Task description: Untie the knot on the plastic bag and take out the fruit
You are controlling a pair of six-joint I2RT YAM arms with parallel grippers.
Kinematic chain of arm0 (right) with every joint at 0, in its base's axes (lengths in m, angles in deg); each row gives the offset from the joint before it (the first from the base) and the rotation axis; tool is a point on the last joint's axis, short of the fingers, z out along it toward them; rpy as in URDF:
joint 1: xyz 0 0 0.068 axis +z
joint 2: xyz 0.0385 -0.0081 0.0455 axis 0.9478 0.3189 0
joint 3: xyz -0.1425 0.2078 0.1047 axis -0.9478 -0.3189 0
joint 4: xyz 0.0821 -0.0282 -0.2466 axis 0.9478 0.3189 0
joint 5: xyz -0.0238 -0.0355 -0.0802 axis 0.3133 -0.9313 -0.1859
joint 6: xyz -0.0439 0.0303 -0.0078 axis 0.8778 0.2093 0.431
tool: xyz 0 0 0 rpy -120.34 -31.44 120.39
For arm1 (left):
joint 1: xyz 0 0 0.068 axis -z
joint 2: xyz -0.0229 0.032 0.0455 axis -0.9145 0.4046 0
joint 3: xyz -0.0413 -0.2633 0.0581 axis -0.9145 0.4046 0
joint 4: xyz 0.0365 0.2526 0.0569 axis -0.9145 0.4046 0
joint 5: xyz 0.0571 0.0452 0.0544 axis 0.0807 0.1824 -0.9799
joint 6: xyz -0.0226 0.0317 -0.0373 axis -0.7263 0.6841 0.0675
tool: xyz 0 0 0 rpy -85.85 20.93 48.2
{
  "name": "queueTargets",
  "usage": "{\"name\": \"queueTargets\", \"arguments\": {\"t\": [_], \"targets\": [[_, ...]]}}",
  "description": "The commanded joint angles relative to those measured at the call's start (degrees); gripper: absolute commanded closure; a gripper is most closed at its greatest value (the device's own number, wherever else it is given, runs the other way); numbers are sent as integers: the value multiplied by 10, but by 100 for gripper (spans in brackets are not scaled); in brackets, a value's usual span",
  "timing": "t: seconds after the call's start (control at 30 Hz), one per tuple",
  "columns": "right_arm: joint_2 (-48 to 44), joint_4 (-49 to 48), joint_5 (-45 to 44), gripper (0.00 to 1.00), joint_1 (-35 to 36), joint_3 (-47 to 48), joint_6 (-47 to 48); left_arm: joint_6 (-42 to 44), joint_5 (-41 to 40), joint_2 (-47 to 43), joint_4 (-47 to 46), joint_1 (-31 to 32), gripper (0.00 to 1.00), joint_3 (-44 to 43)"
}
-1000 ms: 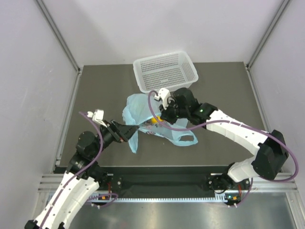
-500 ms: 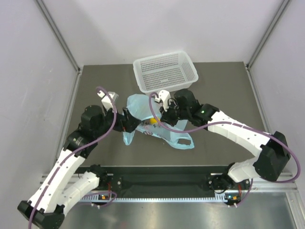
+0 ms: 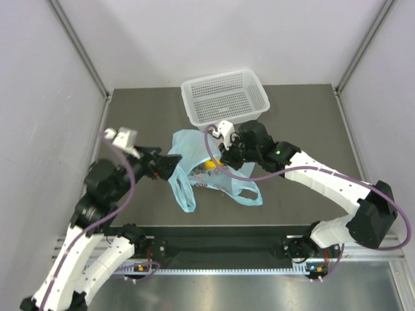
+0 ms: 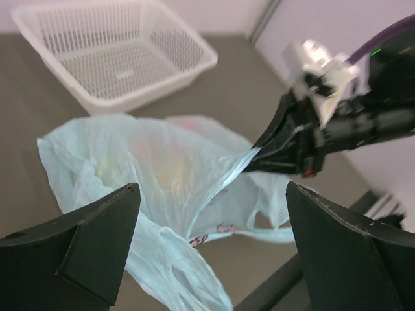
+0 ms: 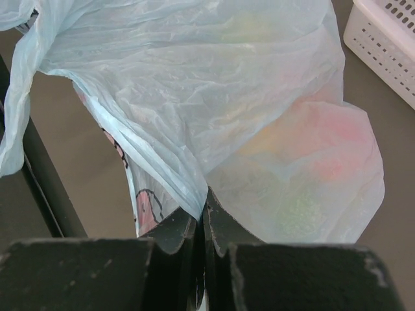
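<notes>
This is a robotics lab test cell: plain white panel walls (image 3: 214,39) held in metal framing (image 3: 78,45) close in beyond and on either side of the right gripper (image 3: 222,157). Below it lies a dark table (image 3: 305,123), and behind it two white robot arms (image 3: 324,181) are bolted to an aluminium rail (image 3: 233,262).

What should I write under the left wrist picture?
Right gripper pinches the blue plastic bag near a white basket.

Top cam's high over the 6 o'clock edge, looking down on the whole table (image 3: 305,129). Left wrist cam peers in from 9 o'clock, mid-range. Right wrist cam faces 9, jammed against the plastic bag (image 5: 214,84). All three share bag and basket (image 3: 225,97).
</notes>
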Motion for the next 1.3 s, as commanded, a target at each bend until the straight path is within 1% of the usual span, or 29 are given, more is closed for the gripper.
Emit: {"name": "queueTargets", "arguments": {"t": [0.0,0.07,0.13,0.27,0.3,0.37,0.4,0.5,0.53,0.6,0.63,0.73,0.77,0.83,0.87,0.93,0.97,1.0,1.03,1.1,1.2,1.27], "targets": [[-25,-4,5,98,0,8,4,97,83,133,69,0,2,-52],[-26,-5,20,97,-1,7,4,136,122,188,89,0,2,-79],[-25,-5,26,97,-3,11,5,186,135,219,89,6,2,-98],[-12,7,46,98,-4,23,9,263,97,248,94,52,2,-130],[-10,7,51,98,-2,26,11,273,49,253,94,85,2,-134],[-5,9,58,98,-3,29,15,299,5,274,99,122,1,-142],[-4,10,59,99,-2,32,15,306,-30,282,99,161,1,-146],[2,17,69,99,-4,37,19,330,-78,307,93,219,1,-147],[3,17,70,99,-4,41,19,335,-119,322,93,229,1,-149],[1,18,78,99,-7,43,19,350,-157,336,95,245,2,-147],[-2,17,81,99,-8,41,18,354,-188,344,96,248,3,-146],[-12,13,89,99,-13,32,15,363,-225,336,71,251,6,-122],[-18,11,94,99,-15,30,15,367,-255,331,58,251,8,-113],[-23,8,104,99,-16,20,13,373,-269,322,33,251,10,-96],[-28,4,110,99,-20,17,10,375,-277,321,28,251,20,-92],[-35,-2,117,98,-22,8,3,375,-273,328,21,251,32,-87],[-39,-10,119,97,-26,-2,0,372,-258,330,21,251,42,-88],[-43,-18,120,97,-29,-7,-13,369,-249,333,21,252,47,-87],[-48,-26,125,97,-32,-14,-21,365,-244,334,17,251,51,-85],[-61,-47,152,93,-51,-36,-47,354,-219,329,9,251,52,-78],[-77,-86,179,90,-70,-61,-72,339,-169,321,-3,252,52,-71],[-77,-95,192,90,-76,-64,-73,334,-149,320,-7,251,48,-66]]}}
